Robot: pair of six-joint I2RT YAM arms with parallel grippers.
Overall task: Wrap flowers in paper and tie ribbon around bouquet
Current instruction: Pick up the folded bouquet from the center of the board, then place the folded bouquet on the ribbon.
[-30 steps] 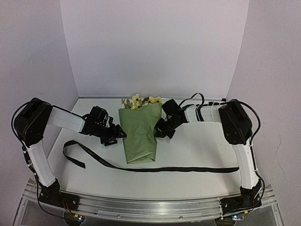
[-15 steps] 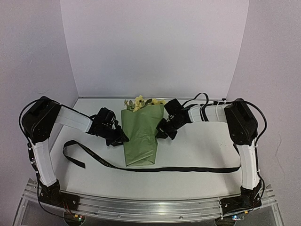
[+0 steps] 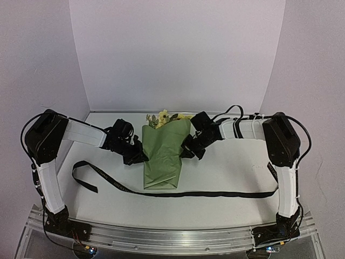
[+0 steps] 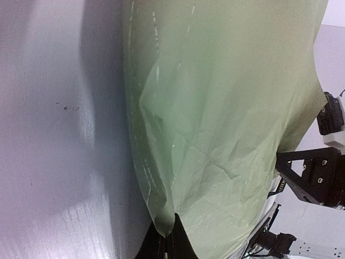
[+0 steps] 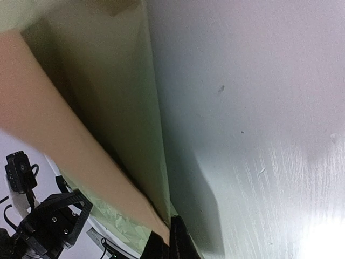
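Pinching paper (image 4: 215, 108) of wrapped bouquet (image 3: 161, 159) from both sides, left gripper (image 4: 170, 237) and right gripper (image 5: 171, 237) each clamped on it. Next, probably: repositioning over ribbon (image 3: 215, 194), tying.

top: high rear overview | 2 wrists: close; share paper (image 4: 215, 108)

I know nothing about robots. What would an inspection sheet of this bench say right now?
Surface: white tabletop, a few small dark specks.
Job's things: olive-green paper cone holds pale yellow flowers at its far, wide end; long black printed ribbon lies loose before the narrow end, untied.
Clutter: nothing seen.
Grippers: left pincer and right pincer each shut on a side edge of the cone.
Cables: black cables arch over both arms.
Surroundings: plain white walls; metal rail at near edge.
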